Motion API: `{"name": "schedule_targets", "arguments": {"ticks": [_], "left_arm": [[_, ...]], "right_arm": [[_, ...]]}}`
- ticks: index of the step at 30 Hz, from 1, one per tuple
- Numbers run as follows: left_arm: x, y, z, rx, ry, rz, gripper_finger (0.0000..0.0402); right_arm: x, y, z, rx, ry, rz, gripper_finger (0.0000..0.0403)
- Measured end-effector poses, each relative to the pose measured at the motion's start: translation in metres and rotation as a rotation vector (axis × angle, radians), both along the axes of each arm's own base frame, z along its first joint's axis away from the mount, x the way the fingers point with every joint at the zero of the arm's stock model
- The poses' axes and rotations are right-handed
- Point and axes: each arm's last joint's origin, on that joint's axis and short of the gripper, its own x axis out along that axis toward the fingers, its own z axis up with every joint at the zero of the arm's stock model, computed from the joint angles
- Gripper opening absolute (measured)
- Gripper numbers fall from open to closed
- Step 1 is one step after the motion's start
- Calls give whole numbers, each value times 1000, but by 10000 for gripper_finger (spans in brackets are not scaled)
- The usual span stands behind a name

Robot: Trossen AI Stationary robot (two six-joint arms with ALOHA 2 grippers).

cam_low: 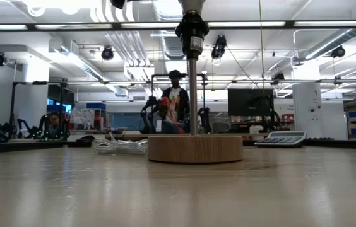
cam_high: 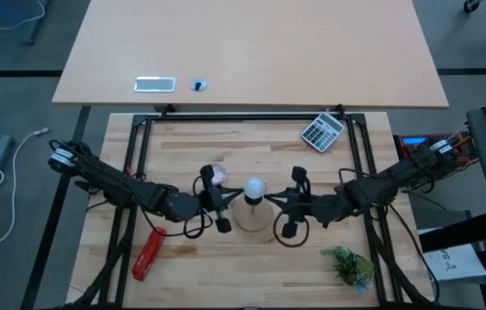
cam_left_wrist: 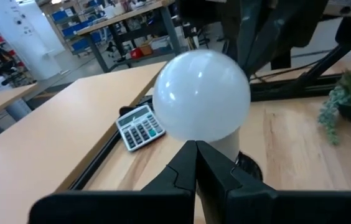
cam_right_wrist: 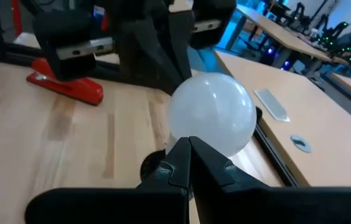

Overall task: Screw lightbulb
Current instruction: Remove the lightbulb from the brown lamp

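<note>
The white lightbulb (cam_high: pixel 253 186) stands upright in the black socket (cam_low: pixel 192 31) on top of a thin post that rises from the round wooden disc (cam_low: pixel 194 149). My left gripper (cam_left_wrist: pixel 195 144) is shut, its tips at the bulb's lower left side. My right gripper (cam_right_wrist: pixel 189 142) is shut too, its tips at the bulb's lower right side. Both point nearly level at the bulb (cam_left_wrist: pixel 201 94), one from each side of it. My left gripper reaches level from the table's left, its shut fingertips (cam_left_wrist: pixel 188 155) at the bulb's lower curve (cam_left_wrist: pixel 191 134); I cannot tell whether they touch it. My right gripper reaches level from the table's right, its shut fingertips (cam_right_wrist: pixel 182 152) at the bulb's lower curve (cam_right_wrist: pixel 203 146); I cannot tell whether they touch it.
A calculator (cam_high: pixel 322 131) lies at the far right, a red stapler (cam_high: pixel 148 254) at the near left and a small green plant (cam_high: pixel 349 265) at the near right. A clear plastic scrap (cam_high: pixel 215 174) lies just left of the bulb. A person (cam_low: pixel 176 101) stands in the room behind.
</note>
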Motion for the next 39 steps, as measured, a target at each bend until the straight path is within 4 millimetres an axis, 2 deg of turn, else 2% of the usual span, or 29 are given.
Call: {"name": "schedule_targets", "arguments": {"ticks": [7,16,28,39], "left_arm": [[3,-1,2,18,-20,-46,0],[11,-6,-8,16,-5,-80,0],[12,-8,-8,28,-16,-71,0],[5,-9,-5,40,-13,0,0]], "right_arm": [[2,-2,-1,-9,8,-9,0],[1,-8,-5,-61,49,-73,0],[0,-11,-8,-120,69,-136,0],[-1,-6,-7,-49,75,-38,0]]}}
